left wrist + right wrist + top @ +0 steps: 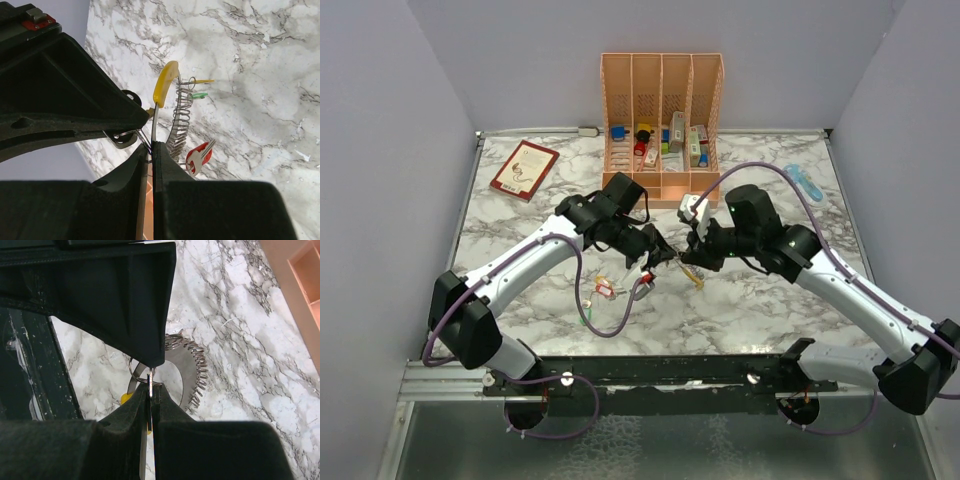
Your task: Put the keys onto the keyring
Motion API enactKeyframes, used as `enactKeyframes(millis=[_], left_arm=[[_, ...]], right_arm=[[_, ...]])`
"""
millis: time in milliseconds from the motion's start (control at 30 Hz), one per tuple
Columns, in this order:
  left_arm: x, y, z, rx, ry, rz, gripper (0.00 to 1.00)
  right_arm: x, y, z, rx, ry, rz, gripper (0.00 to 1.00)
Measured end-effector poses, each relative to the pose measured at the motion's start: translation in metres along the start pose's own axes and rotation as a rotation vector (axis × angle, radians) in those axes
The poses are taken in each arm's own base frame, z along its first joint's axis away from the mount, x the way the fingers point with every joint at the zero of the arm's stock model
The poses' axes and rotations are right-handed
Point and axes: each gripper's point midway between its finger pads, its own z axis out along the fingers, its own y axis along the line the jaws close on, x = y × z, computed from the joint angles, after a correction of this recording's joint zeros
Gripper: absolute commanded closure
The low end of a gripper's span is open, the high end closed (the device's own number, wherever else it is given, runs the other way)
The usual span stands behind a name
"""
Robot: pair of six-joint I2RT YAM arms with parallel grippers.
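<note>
Both shut tight: left gripper [151, 146] on the keyring [180, 117], right gripper [150, 390] on a key [150, 380], tips meeting mid-frame; you seem mid-threading, so next ease the key along the wire

Marble tabletop [760, 300], white with grey veins. Peach slotted organizer [662, 65] at far centre, upright against the back wall, with small blocks in its slots, including a blue block [618, 131]. Red book [524, 169] flat at far left. Light blue object [805, 184] at far right, too small to identify. White plug [587, 131] on far edge.
</note>
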Motion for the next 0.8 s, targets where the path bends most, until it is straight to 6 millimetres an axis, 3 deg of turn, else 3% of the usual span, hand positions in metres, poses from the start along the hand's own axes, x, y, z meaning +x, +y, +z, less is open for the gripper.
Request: enactKeyframes(millis=[300, 800], left_arm=[[-0.008, 0.012, -0.004, -0.039, -0.009, 0.046, 1.00], [-0.005, 0.003, 0.001, -0.028, -0.005, 0.019, 1.00]], right_arm=[[-0.008, 0.000, -0.014, 0.043, -0.039, -0.002, 0.96], [0.004, -0.002, -0.007, 0.061, 0.010, 0.080, 0.97]])
